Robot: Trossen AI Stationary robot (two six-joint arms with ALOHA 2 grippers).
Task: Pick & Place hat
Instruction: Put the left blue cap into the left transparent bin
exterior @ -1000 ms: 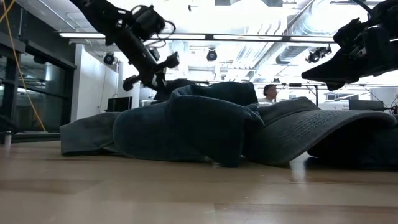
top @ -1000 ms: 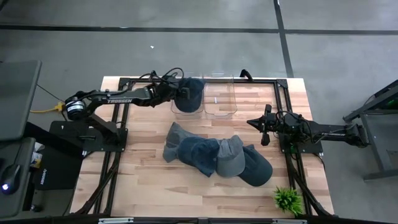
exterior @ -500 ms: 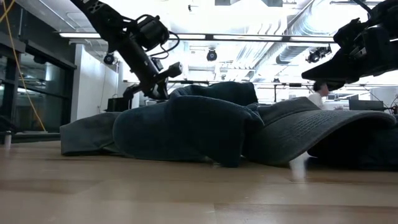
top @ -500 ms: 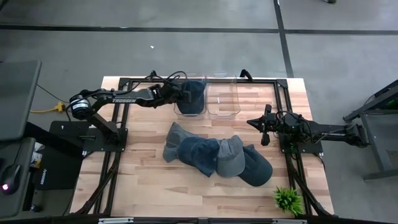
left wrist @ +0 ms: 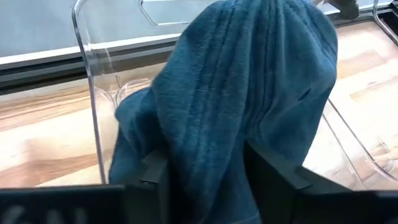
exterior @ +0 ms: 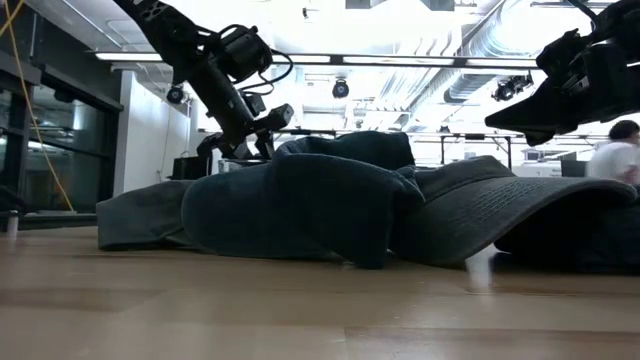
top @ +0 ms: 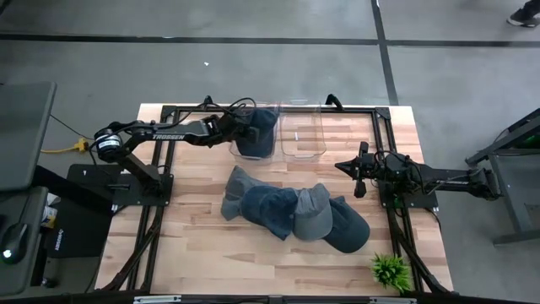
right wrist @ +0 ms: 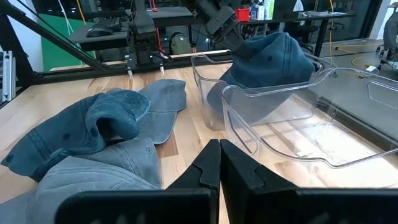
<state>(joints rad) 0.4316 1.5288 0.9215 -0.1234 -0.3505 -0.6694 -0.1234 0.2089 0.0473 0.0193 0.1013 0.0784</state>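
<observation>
Wooden planks make up the worktop (top: 194, 253) under me, and at its near middle lies the heap of hats (top: 295, 213) not yet dealt with, blue and grey denim caps overlapping one another so that each brim rests on its neighbour. They sit loosely there because they are the stock I draw from. At about four o'clock a small green plant (top: 390, 270) stands on the near corner, clear of the work.

My right gripper (right wrist: 219, 163) waits at three o'clock, its fingers pressed together with nothing between them, pointed toward the heap and the bins.

Farther off, at about eleven o'clock, my left gripper (top: 239, 133) reaches over the left clear bin (top: 234, 149). The blue hat (left wrist: 249, 93) stands inside the bin, its top above the rim, between my left fingers (left wrist: 273, 177), which stand a little apart on either side of the cloth. I judge I am letting it go, so it can slump in the bin. Just beside it the second clear bin (top: 302, 139) looks empty.
</observation>
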